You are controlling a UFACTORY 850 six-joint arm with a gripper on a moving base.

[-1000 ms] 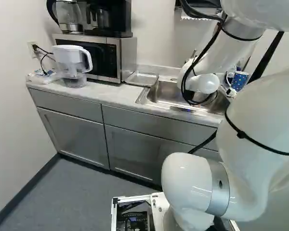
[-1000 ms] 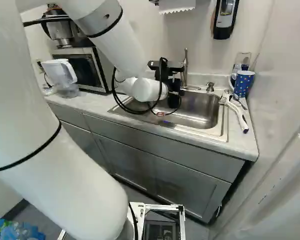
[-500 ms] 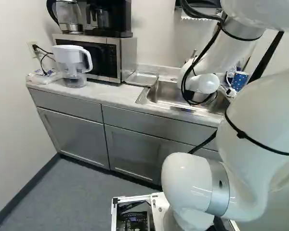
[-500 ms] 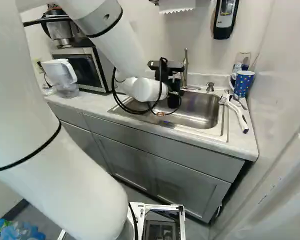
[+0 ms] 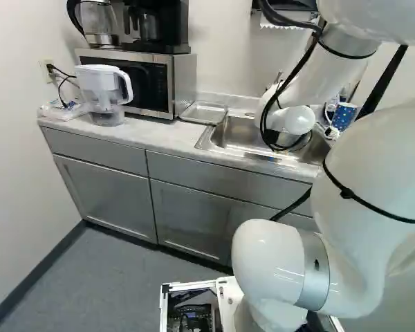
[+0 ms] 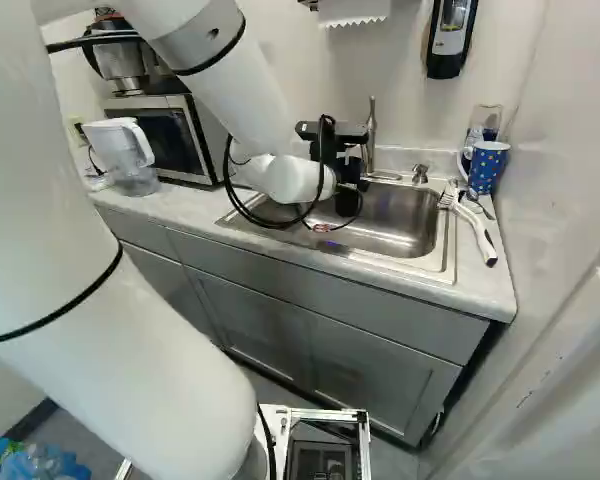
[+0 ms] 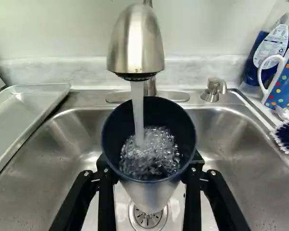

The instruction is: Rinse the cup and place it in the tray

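One black two-fingered gripper (image 7: 150,166) clamps the tapered silver cup (image 7: 149,192) under the running steel faucet (image 7: 135,41); weight of water (image 7: 138,113) could make it slip; unemptied, it could overflow into the sink.

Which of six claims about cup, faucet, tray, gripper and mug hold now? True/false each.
1. Water runs from the faucet into the cup. True.
2. The cup is upside down. False: its mouth faces up.
3. The gripper is shut on the cup. True.
4. The tray lies beside the sink. True.
5. The cup sits in the tray. False: it is over the sink.
6. A mug is in the sink. False: the dotted mug stands on the counter.
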